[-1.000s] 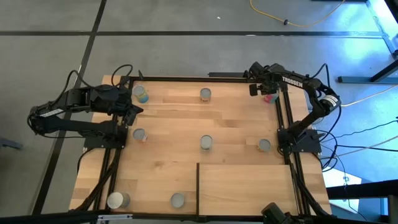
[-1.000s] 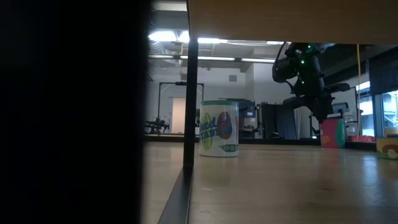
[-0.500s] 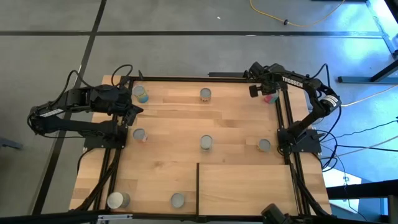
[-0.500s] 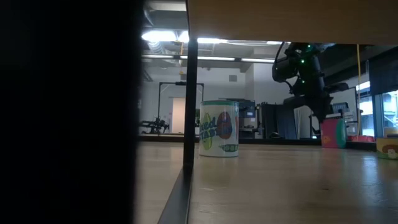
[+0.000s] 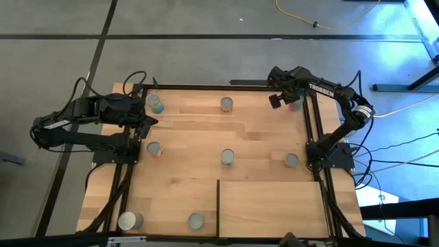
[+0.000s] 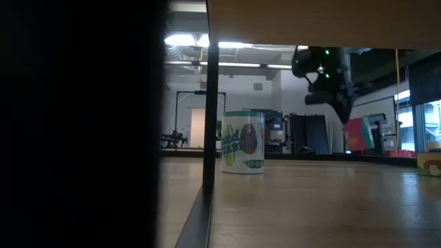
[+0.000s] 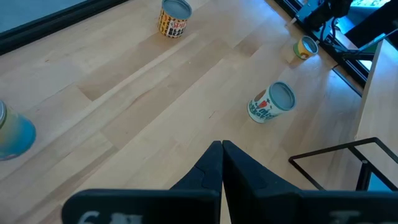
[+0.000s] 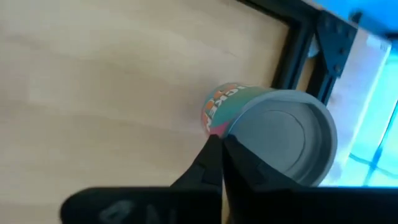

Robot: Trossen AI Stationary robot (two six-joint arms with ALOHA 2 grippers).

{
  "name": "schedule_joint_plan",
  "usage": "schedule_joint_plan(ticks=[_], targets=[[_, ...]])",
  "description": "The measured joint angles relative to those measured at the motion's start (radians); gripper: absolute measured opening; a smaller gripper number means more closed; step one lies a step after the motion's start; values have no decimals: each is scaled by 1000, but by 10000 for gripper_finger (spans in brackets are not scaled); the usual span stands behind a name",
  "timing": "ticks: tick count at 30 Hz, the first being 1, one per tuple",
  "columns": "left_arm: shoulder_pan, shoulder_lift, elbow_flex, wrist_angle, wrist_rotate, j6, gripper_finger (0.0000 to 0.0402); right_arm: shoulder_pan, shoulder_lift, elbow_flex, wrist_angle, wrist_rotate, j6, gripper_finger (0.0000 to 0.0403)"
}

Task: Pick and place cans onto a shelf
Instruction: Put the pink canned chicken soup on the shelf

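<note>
Several cans stand on the plank table: a blue one (image 5: 155, 103), others (image 5: 226, 104), (image 5: 153, 148), (image 5: 227, 157), (image 5: 291, 160), (image 5: 196, 220), and a white one (image 5: 129, 221). The pale shelf (image 5: 271, 206) is at the near right. My right gripper (image 8: 217, 142) is shut at the far right corner, its tips at a red-and-green can (image 8: 273, 134). That can leans in the low view (image 6: 357, 134). My left gripper (image 7: 222, 149) is shut and empty at the far left (image 5: 146, 122). My right gripper's shut fingertips (image 8: 212, 149) stand at the can's upper side (image 8: 219, 124), just below the grey top's rim, slanting down from above. They touch the can. The can tilts, its lower end clear of the table.
A black frame rail (image 8: 298, 46) runs close beside the red-and-green can at the table's far right corner. The shelf's dark edge strip (image 5: 218, 206) stands upright near the table's near edge. Bare planks lie between the cans in the table's middle.
My right gripper has gone a little toward the table's left edge and slightly up, now fully shut. The red-and-green can, upright before, now leans and has shifted with it toward the left. My left arm has kept still.
</note>
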Motion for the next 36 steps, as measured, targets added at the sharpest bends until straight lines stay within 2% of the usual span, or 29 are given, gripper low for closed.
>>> schedule_joint_plan(ticks=[14, 22, 29, 36], targets=[[0, 0, 0, 0, 0, 6, 0, 268, -1, 301, -195, 24, -209, 0], [0, 0, 0, -1, 0, 5, 0, 451, -1, 423, -270, 22, -338, 0], [0, 0, 0, -4, 0, 6, 0, 622, -1, 511, -304, -15, -361, 0], [0, 0, 0, -4, 0, 6, 0, 804, -1, 613, -337, -61, -282, 0]])
